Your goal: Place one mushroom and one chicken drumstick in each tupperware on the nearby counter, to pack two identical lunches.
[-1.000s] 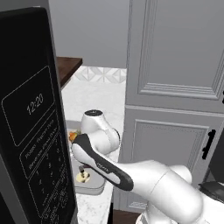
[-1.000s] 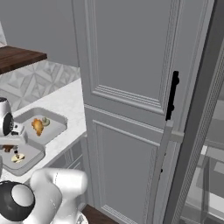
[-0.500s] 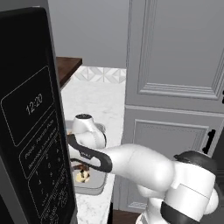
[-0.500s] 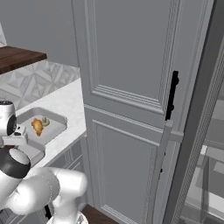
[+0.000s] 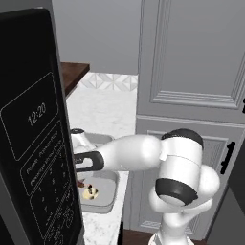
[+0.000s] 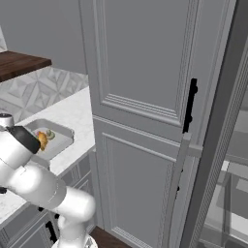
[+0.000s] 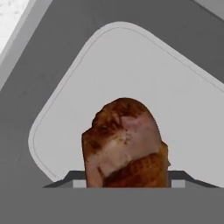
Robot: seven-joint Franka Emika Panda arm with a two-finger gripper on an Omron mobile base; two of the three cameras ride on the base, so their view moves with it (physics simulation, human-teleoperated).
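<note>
So the microwave (image 5: 33, 143) is the big landmark here, its black front with the 12:20 clock taking up the near left of the left base view. Just past its right edge sits 1 grey tupperware (image 5: 103, 194) on the white counter (image 5: 103, 112), with a small pale-and-brown bit of food lying in it, looks like a mushroom (image 5: 89, 193) but it's too small to be sure. The arm reaches across toward the microwave edge and its wrist drops behind it.

The right base view gives what that one can't: a second tupperware (image 6: 60, 137), farther along the counter from the microwave side, holding an orange-brown drumstick (image 6: 43, 140) plus a small pale piece beside it. The arm's elbow overlaps its near corner.

The hand view is the only one that gets the held thing: a chicken drumstick (image 7: 124, 144), browned with a pinkish patch, sitting right at the gripper (image 7: 124, 183), over the pale floor of a tray. The fingertips show on either side of the meat, so the jaws look clamped on it at a middling width.
</note>
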